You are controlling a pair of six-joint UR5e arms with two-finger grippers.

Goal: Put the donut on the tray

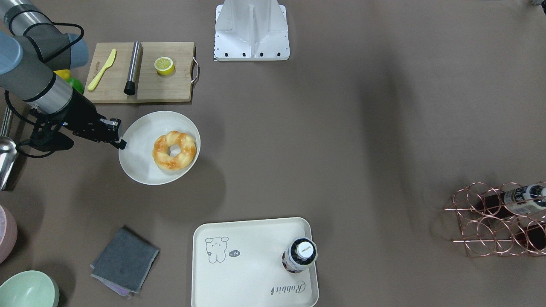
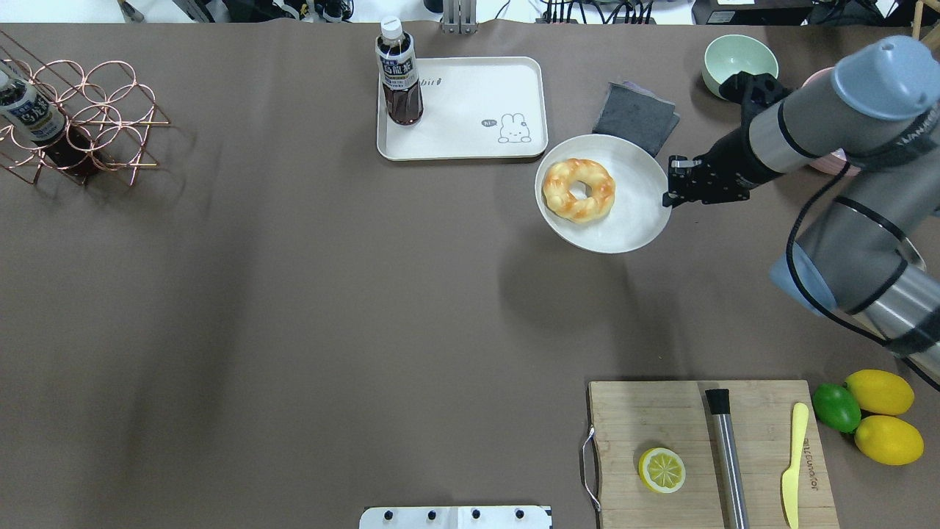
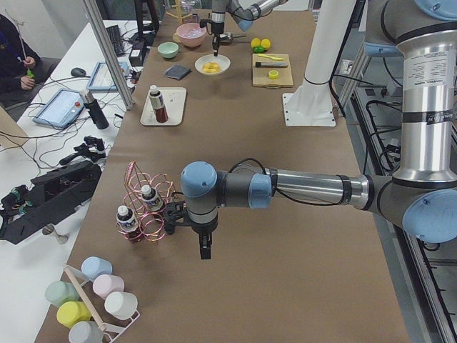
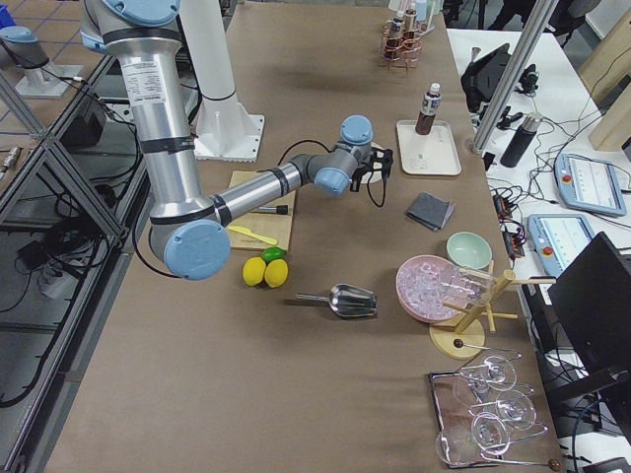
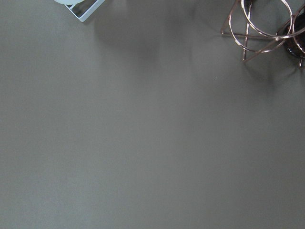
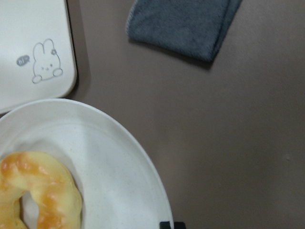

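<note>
The donut [image 1: 187,150], a golden-orange twisted ring, lies on a round off-white plate [image 1: 136,168]; it also shows in the overhead view [image 2: 562,200] and the right wrist view [image 6: 52,183]. My right gripper [image 2: 667,198] grips the plate's rim [image 2: 639,224], on the side away from the donut. The cream tray [image 2: 470,110] with the grey animal drawing lies beyond the plate, with a dark drink bottle [image 2: 399,73] standing on one end. My left gripper [image 3: 205,251] shows only in the exterior left view, over bare table near the copper rack; I cannot tell its state.
A folded grey cloth [image 2: 635,110] lies beside the tray and plate. A wooden cutting board [image 2: 661,419] holds a lemon half [image 2: 662,470], a metal cylinder and a yellow knife. A green bowl [image 2: 738,59], two lemons and a lime [image 2: 837,406], and a copper bottle rack [image 2: 88,117] stand at the edges.
</note>
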